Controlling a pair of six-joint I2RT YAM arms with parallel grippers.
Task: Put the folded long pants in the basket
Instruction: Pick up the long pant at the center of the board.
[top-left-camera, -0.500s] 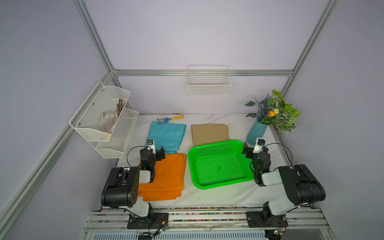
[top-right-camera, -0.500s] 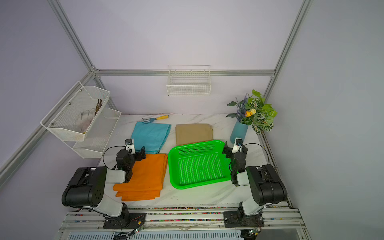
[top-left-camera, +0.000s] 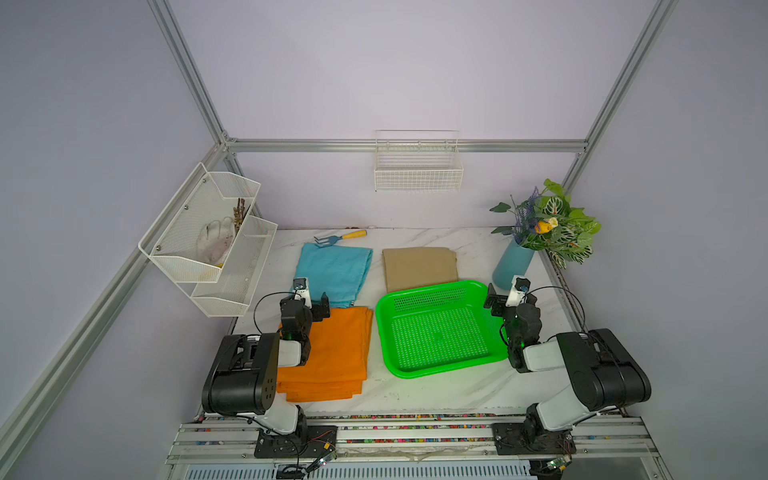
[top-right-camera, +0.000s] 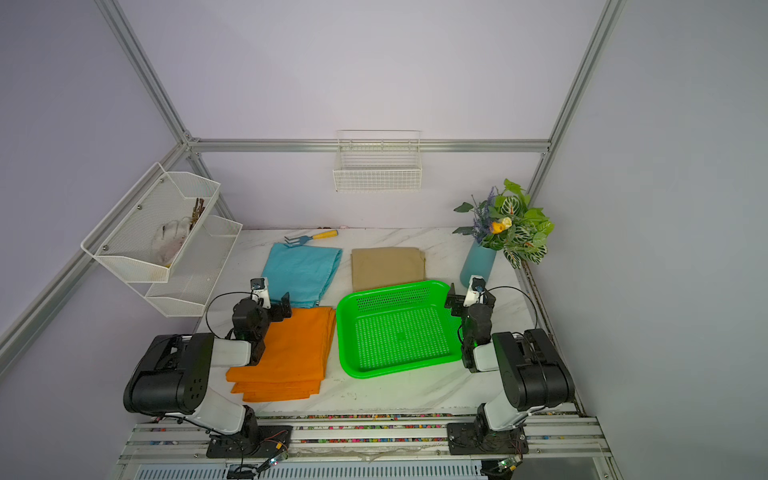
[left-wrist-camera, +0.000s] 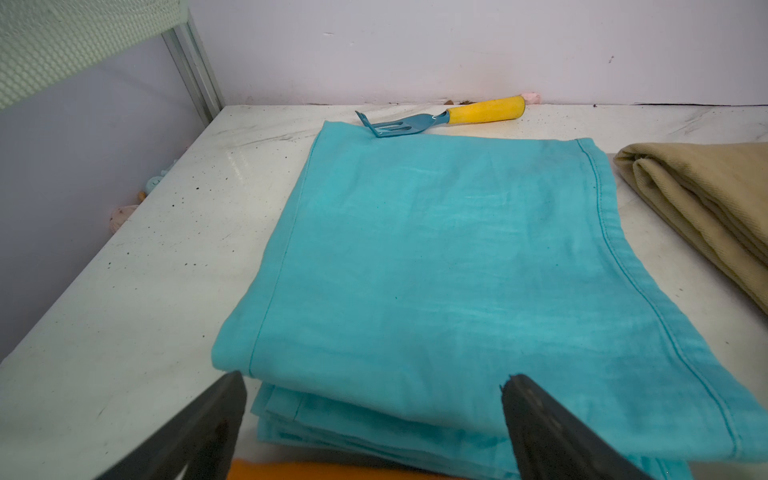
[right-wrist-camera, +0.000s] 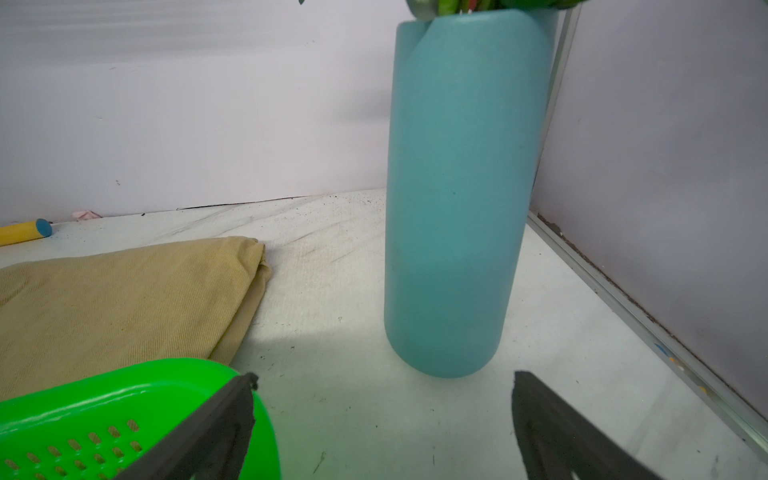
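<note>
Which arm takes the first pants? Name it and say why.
Left, probably. The left gripper, open, faces the blue pants, fingertips at their near edge, over the orange pants. The right gripper, also open, faces the vase beside the basket.

Left arm (top-left-camera: 241, 374) and right arm (top-left-camera: 598, 374): bulky black housings, white links (a green light glows on each), thin black cables looping behind the dark left claw (left-wrist-camera: 374, 386) and right claw (right-wrist-camera: 382, 378).
</note>
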